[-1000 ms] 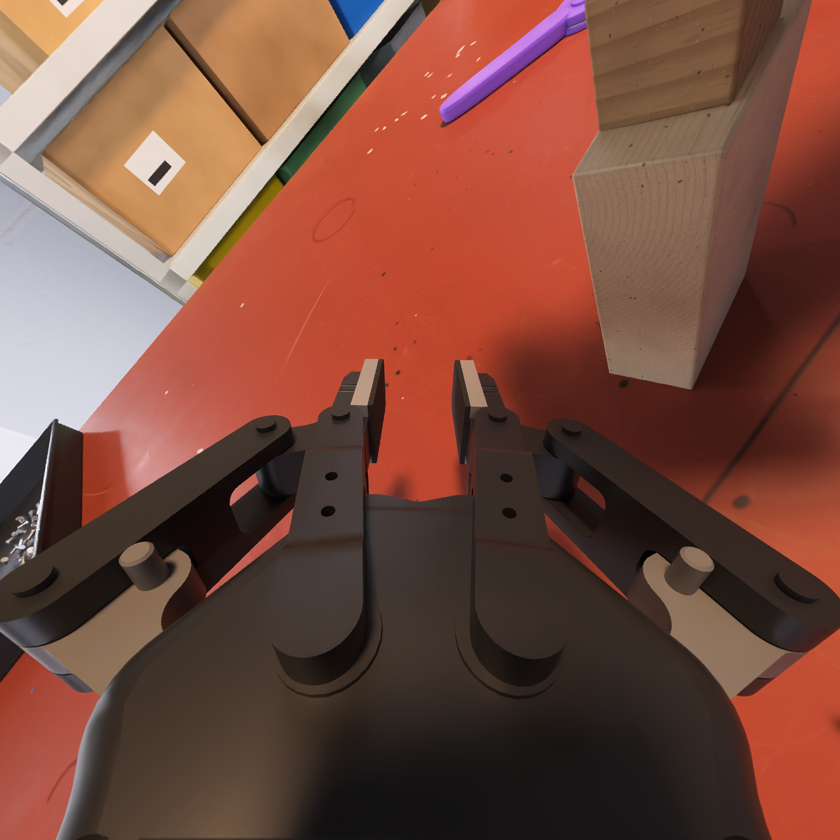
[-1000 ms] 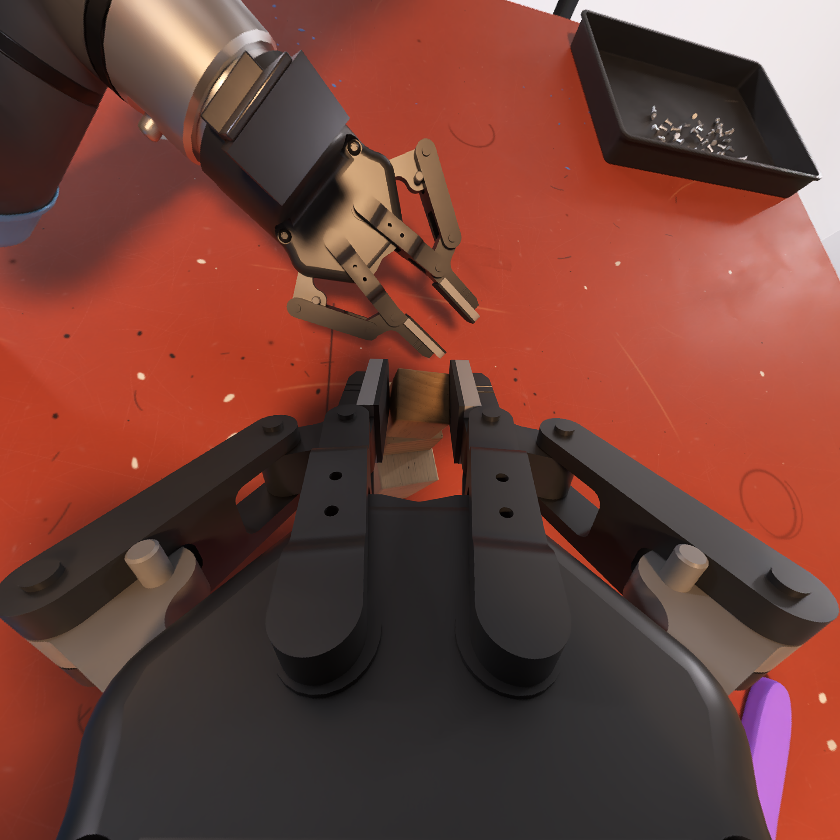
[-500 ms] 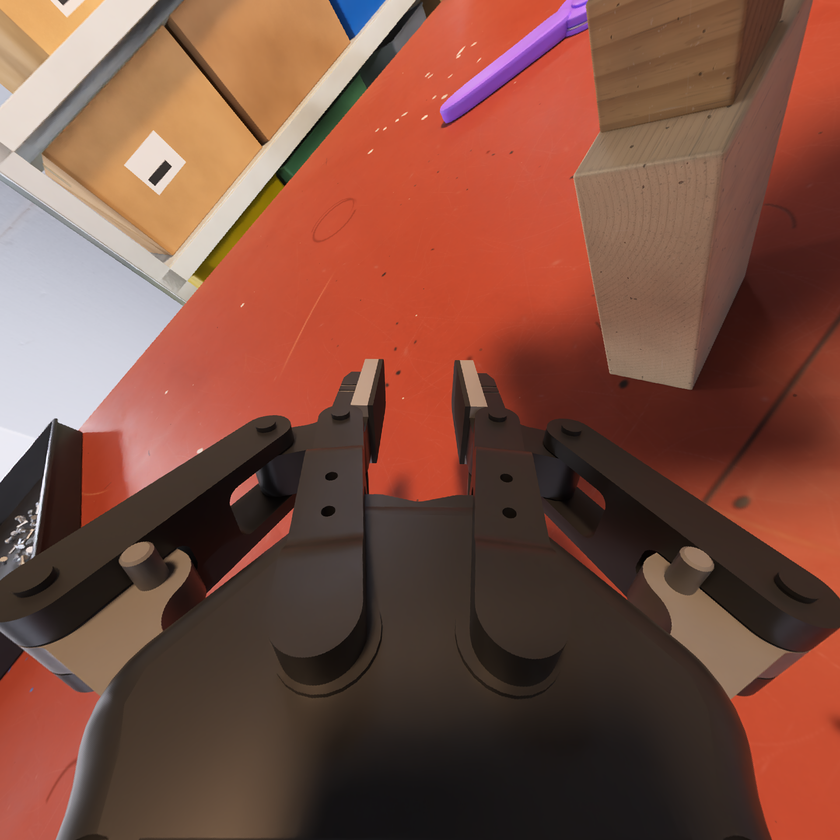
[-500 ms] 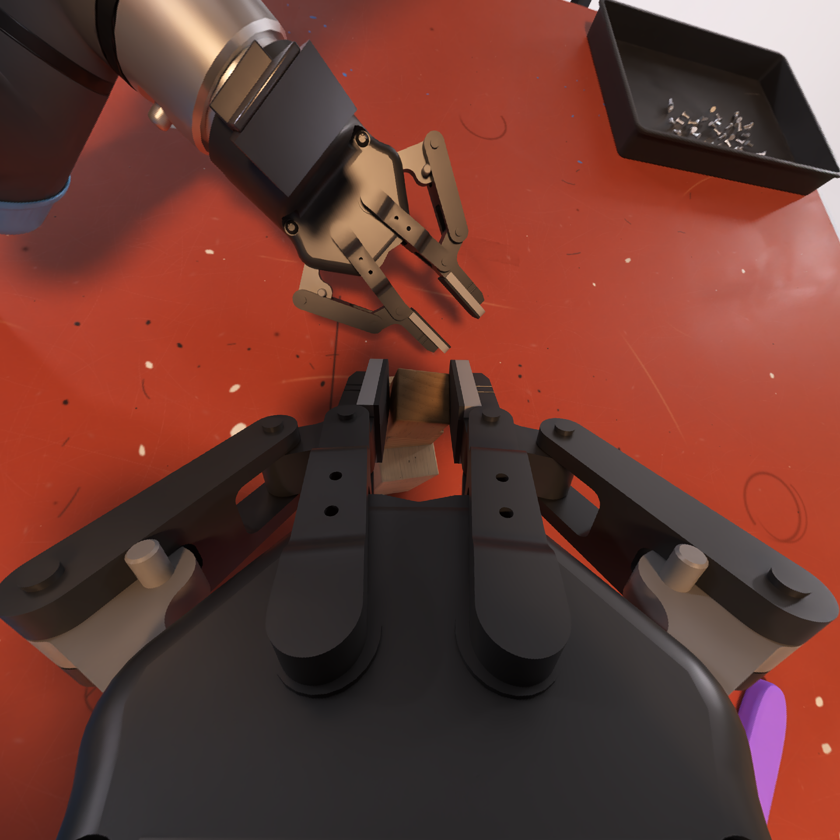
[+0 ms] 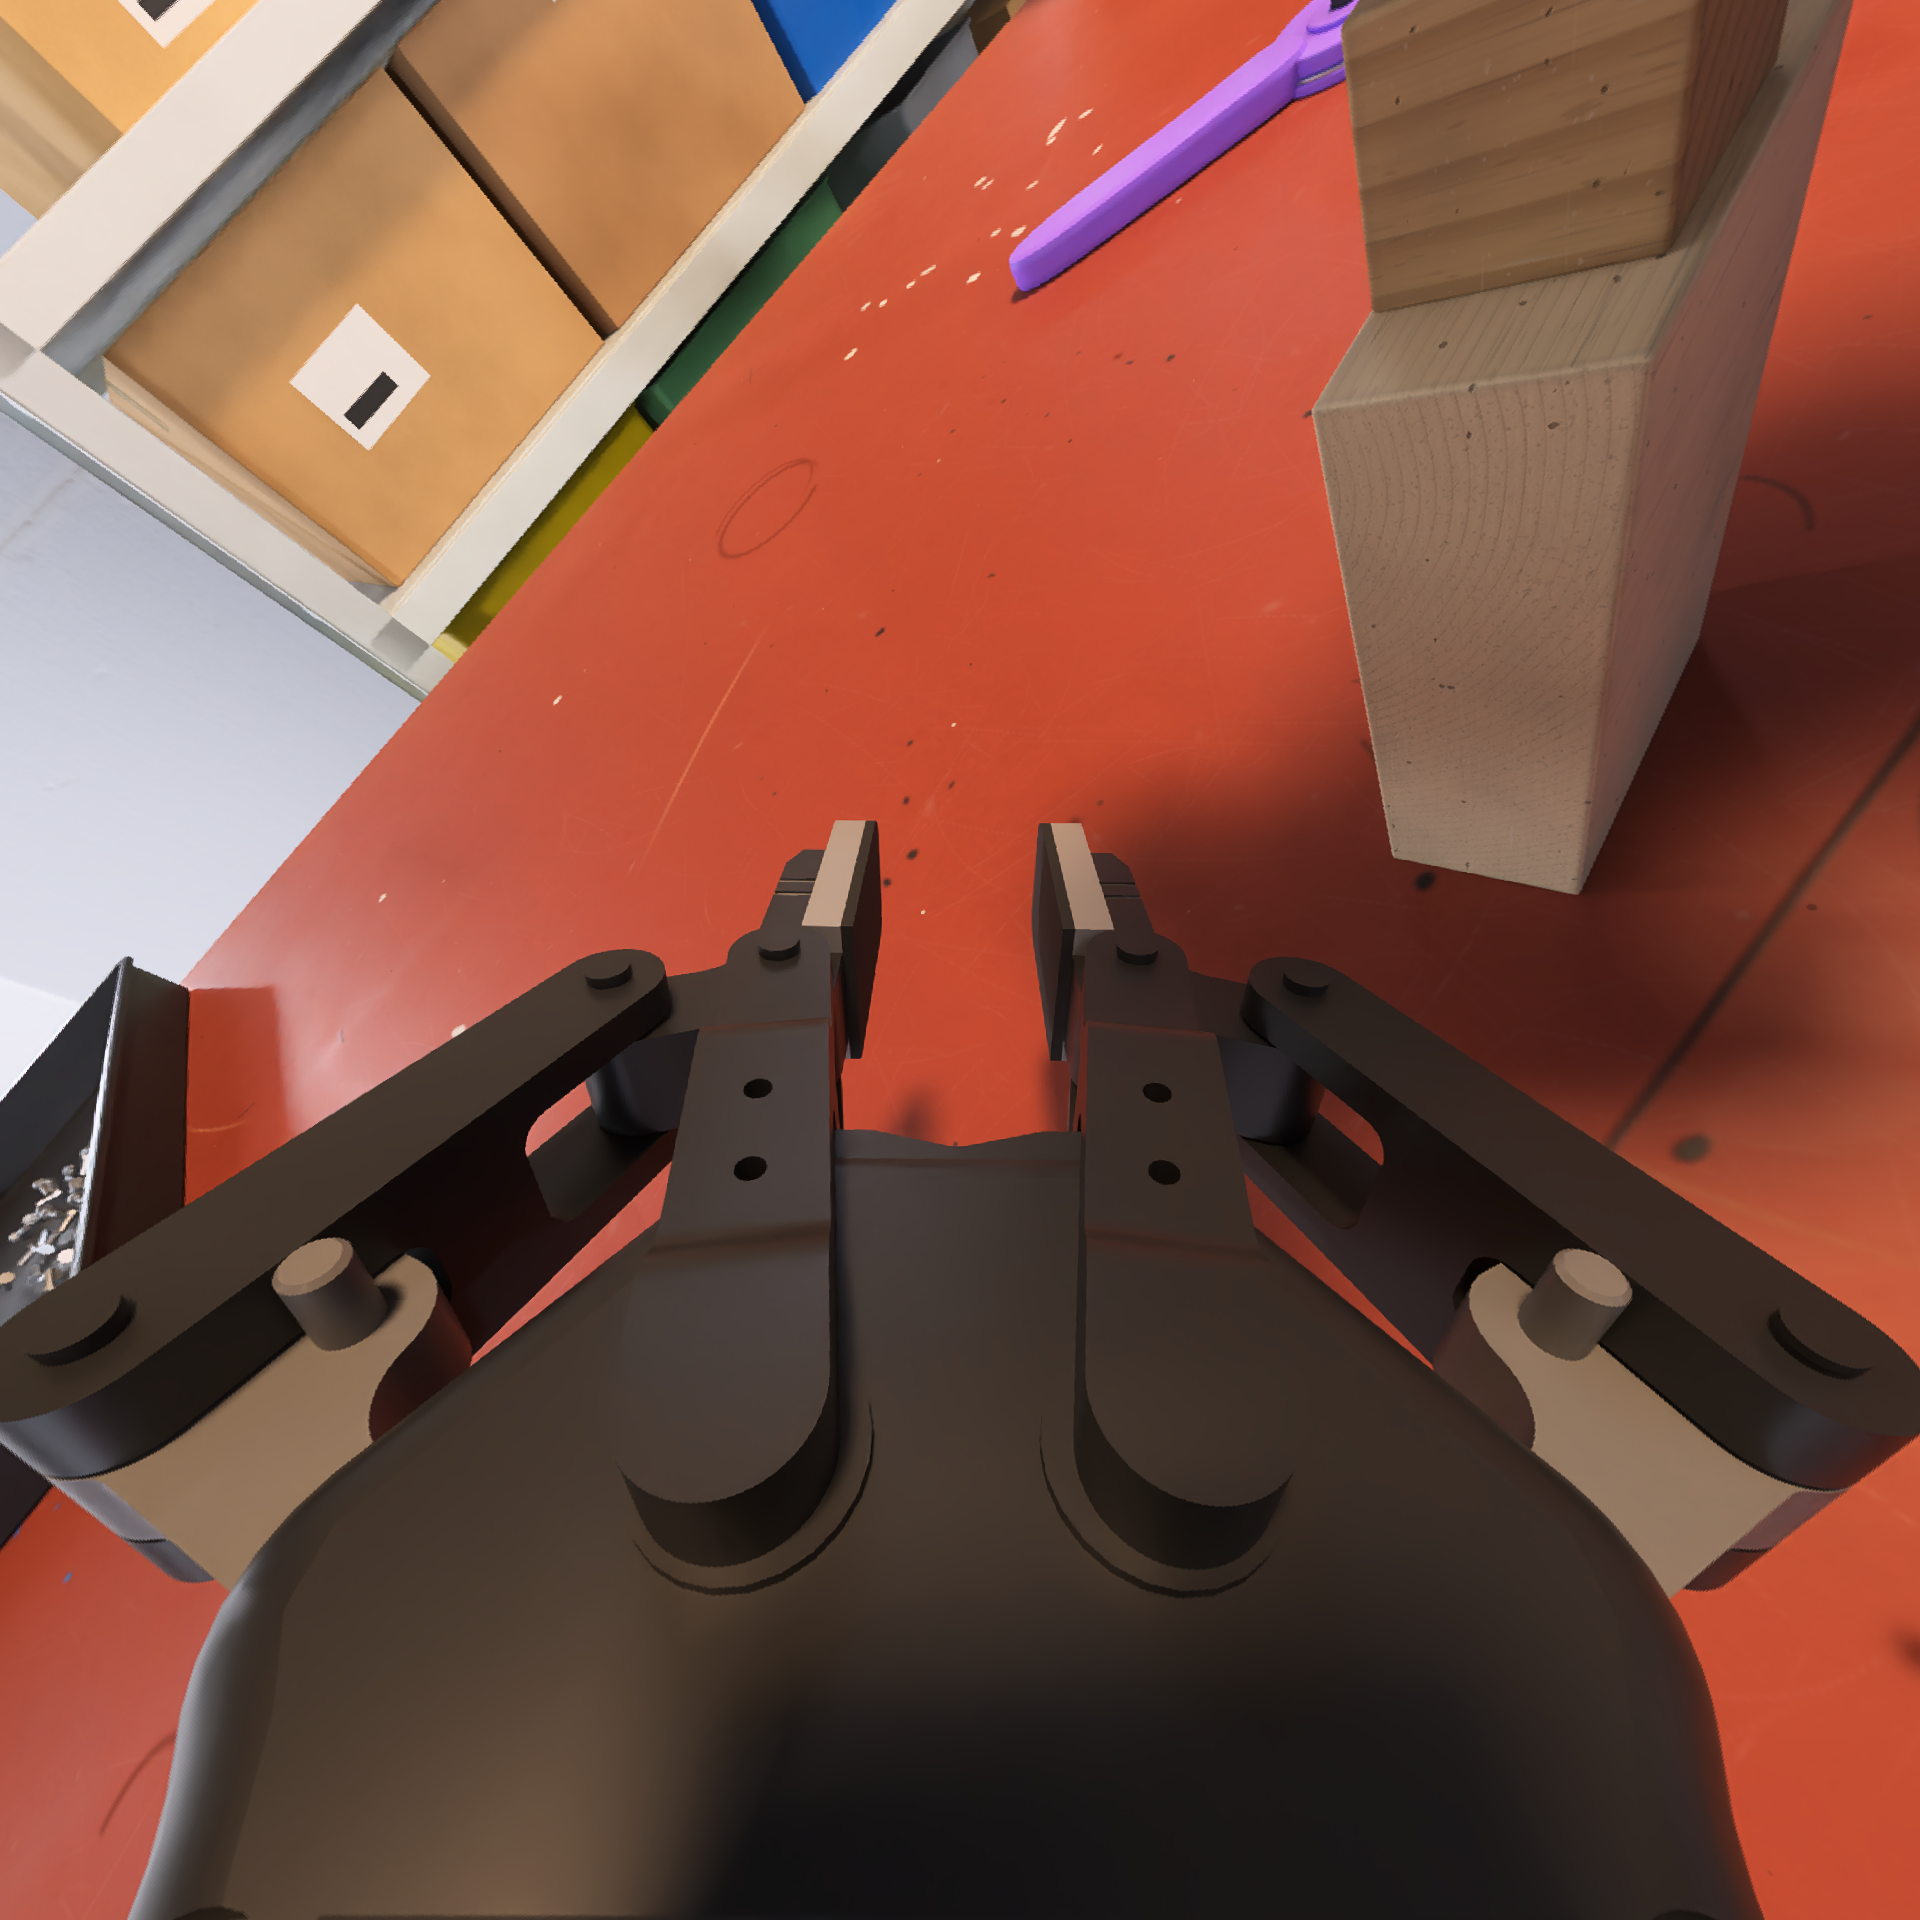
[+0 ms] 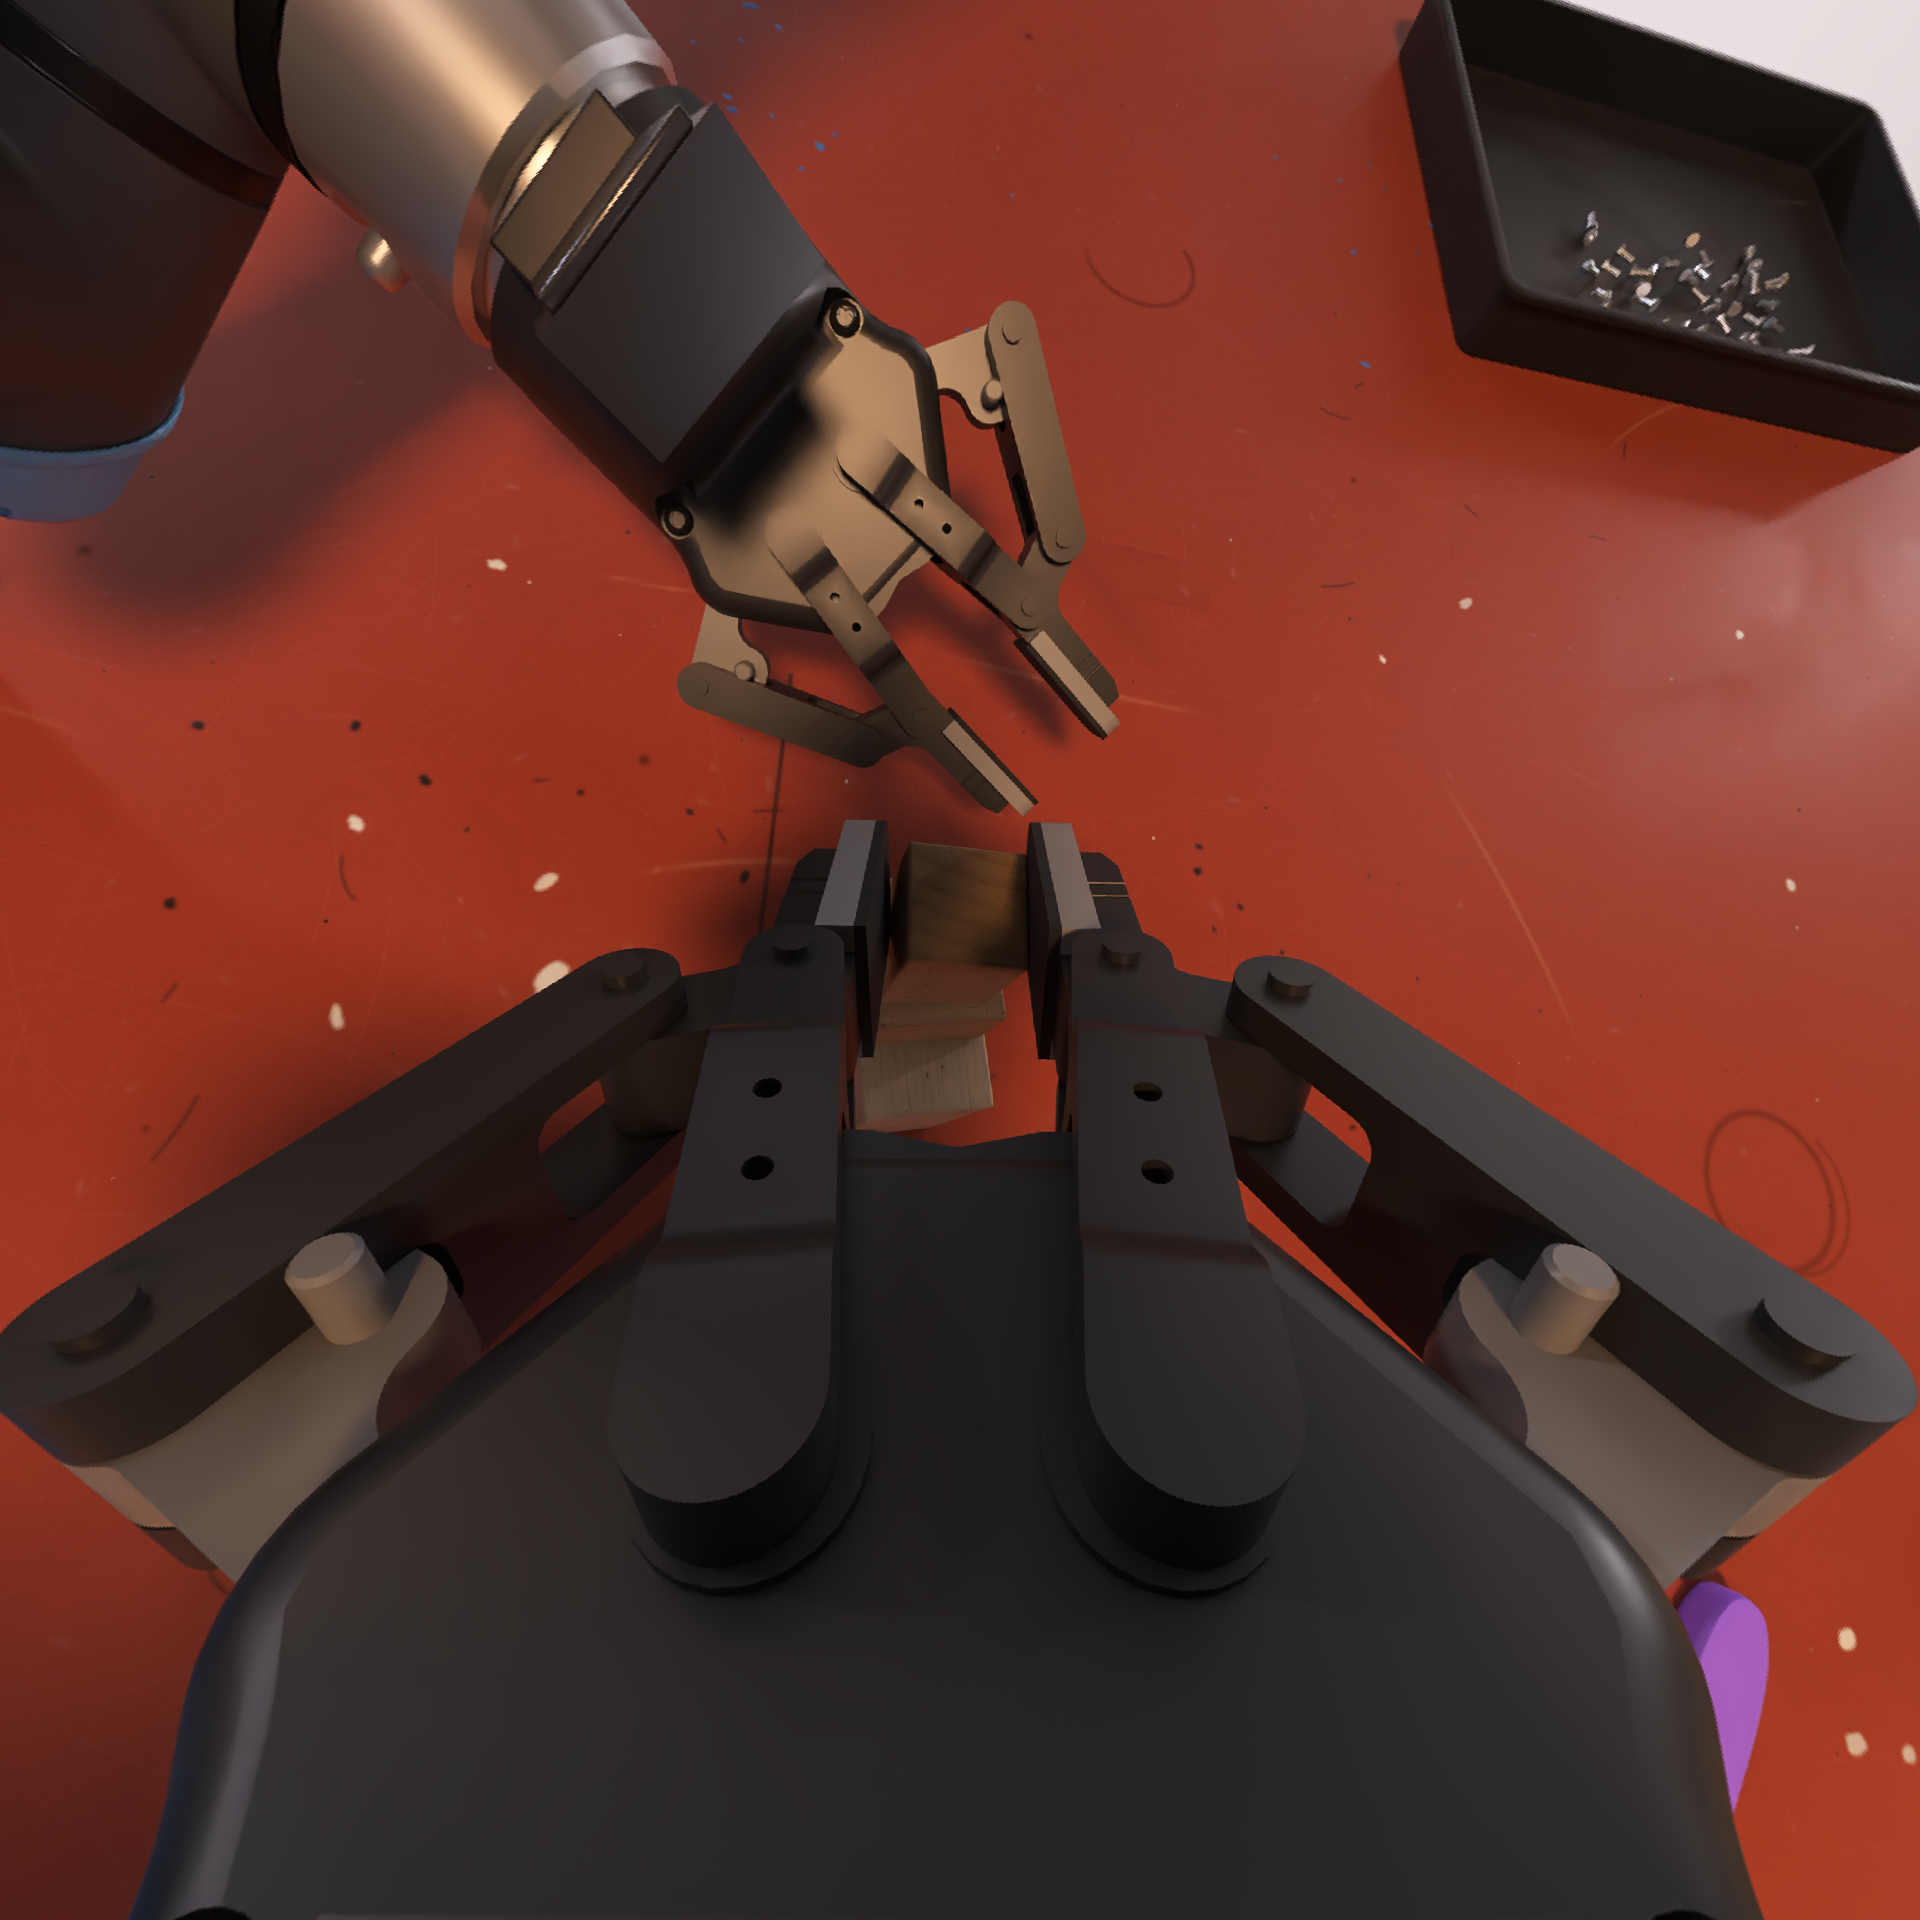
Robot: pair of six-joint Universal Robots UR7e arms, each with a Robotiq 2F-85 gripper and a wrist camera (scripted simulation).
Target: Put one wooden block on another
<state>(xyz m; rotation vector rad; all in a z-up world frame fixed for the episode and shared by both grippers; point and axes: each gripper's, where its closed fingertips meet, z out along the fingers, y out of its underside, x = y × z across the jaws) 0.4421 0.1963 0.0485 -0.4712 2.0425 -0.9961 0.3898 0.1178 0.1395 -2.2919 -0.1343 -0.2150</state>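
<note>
In the left wrist view a pale wooden block (image 5: 1507,623) stands upright on the red table. A darker wooden block (image 5: 1507,156) rests on its top, set back from the near edge. My left gripper (image 5: 958,883) is open and empty, low over the table to the left of the stack. In the right wrist view my right gripper (image 6: 958,894) is shut on the darker block (image 6: 961,904), seen from above. The pale block (image 6: 925,1081) shows beneath it. The left gripper (image 6: 1039,727) lies just beyond the stack.
A purple tool (image 5: 1174,145) lies behind the stack; its end also shows in the right wrist view (image 6: 1725,1683). A black tray (image 6: 1662,312) holding small screws sits at the table's corner, also at the left wrist view's left edge (image 5: 62,1143). Shelves with cardboard boxes (image 5: 353,364) stand beyond the table edge.
The right gripper has shifted slightly with the darker block still between its fingers; the tray and left gripper drift right in its view. The left gripper has not moved.
</note>
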